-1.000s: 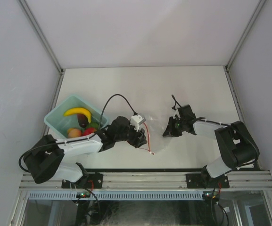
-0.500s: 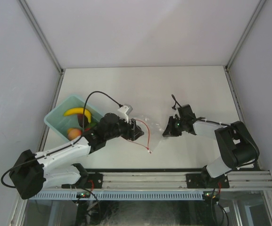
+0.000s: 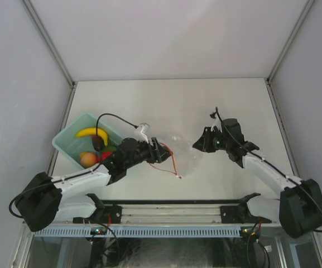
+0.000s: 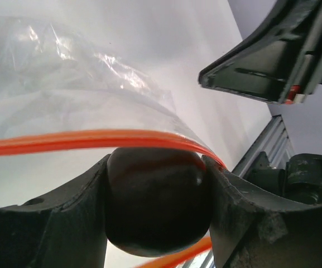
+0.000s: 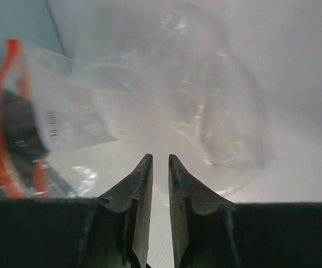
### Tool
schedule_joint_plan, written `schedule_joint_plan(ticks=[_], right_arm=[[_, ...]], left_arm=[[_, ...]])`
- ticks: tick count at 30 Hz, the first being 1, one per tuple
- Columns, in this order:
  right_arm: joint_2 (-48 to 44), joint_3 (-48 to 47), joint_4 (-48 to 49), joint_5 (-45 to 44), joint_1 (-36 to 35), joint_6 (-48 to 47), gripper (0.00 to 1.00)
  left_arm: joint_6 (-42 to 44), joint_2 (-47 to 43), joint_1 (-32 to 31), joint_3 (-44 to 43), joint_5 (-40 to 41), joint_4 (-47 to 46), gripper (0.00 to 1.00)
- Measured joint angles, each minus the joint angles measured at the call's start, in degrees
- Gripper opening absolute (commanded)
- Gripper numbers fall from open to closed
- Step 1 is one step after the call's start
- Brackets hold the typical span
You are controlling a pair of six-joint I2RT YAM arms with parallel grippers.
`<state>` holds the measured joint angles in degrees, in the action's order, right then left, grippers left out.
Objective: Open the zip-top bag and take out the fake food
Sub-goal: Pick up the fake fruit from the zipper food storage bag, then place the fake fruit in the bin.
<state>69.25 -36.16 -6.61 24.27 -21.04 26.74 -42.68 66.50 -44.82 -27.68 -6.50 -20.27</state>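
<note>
At the zip-top bag [image 4: 82, 72] mouth, left pincer [image 3: 162, 152] grips dark purple piece [image 4: 156, 206]; right pincer [image 5: 160, 161] narrow, empty

My left fingers [image 4: 49, 223] hide both sides of the dark purple piece [image 4: 155, 195]. Above it, the zip strip [image 4: 66, 140] runs off-frame.

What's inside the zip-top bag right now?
Only a dark piece, gripped by the left tool at the orange mouth of the zip-top bag. Rest looks empty; behind the tool is hidden.

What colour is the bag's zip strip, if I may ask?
The zip strip is red-orange, clearest in the left wrist view.
</note>
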Motion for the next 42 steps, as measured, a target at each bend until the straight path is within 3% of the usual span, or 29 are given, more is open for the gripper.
schedule_joint_plan(ticks=[6,10,18,29,34,42], right_arm=[[-10.4,0.5,1.3,5.2,0.0,-4.2,0.37],[-18.9,2.8,2.2,6.5,-0.8,-8.0,0.51],[-28.9,7.1,6.0,8.4,-2.6,-13.9,0.55],[-31.4,7.4,6.0,10.6,-4.2,-15.0,0.55],[-33.8,7.4,6.0,10.6,-4.7,-15.0,0.56],[-34.9,7.4,5.9,10.5,-5.0,-15.1,0.57]], left_arm=[[-3.9,4.8,0.0,1.0,-3.3,-7.6,0.21],[-2.7,4.4,0.0,0.5,-5.5,-6.3,0.20],[8.9,-2.3,0.2,-6.3,-3.7,18.8,0.15],[15.1,-17.9,3.1,-13.4,10.6,42.4,0.04],[15.4,-23.4,11.2,-15.5,14.1,46.5,0.03],[13.8,-23.7,35.4,-16.4,8.9,47.4,0.04]])
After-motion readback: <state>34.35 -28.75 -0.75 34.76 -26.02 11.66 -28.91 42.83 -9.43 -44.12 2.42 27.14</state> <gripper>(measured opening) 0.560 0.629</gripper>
